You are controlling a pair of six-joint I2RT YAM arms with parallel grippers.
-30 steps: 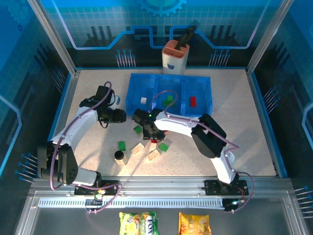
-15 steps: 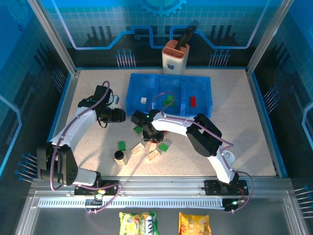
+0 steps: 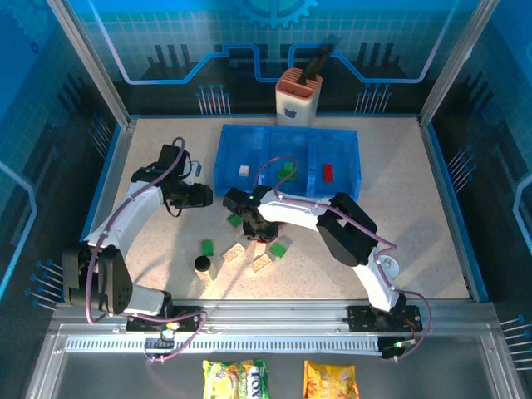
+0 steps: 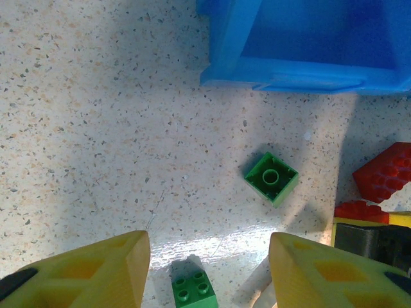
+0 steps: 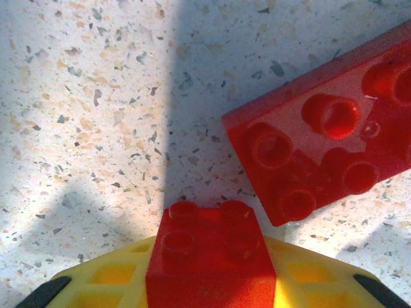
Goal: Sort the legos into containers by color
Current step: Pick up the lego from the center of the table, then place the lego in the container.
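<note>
Right claw point(image 3: 252, 224) clenched on small red brick point(image 5: 212, 269), left claw point(image 3: 204, 197) half open.
Overhead: blue tray point(image 3: 224, 166) behind both, cream bricks point(image 3: 261, 263), black cylinder point(image 3: 202, 264) nearer. Left wrist: green brick point(image 4: 271, 178) by tray corner. Right wrist: bigger red brick point(image 5: 321, 160) alongside.

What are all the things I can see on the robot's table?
tray: one, see-through blue, three sections, back of table.
cream lego in tray: one, left section.
green legos in tray: middle section, count unclear.
red lego in tray: one, right section.
loose green legos: three, table before tray.
loose cream legos: three, front middle.
loose red lego: one, on table.
held red lego: one, in right gripper.
black cylinder: one, front left.
cup holder: one, orange-white, behind tray.
snack packets: two, yellow-green and orange, before arm bases.
left gripper: yellow fingers, open.
right gripper: shut on held red lego.
</note>
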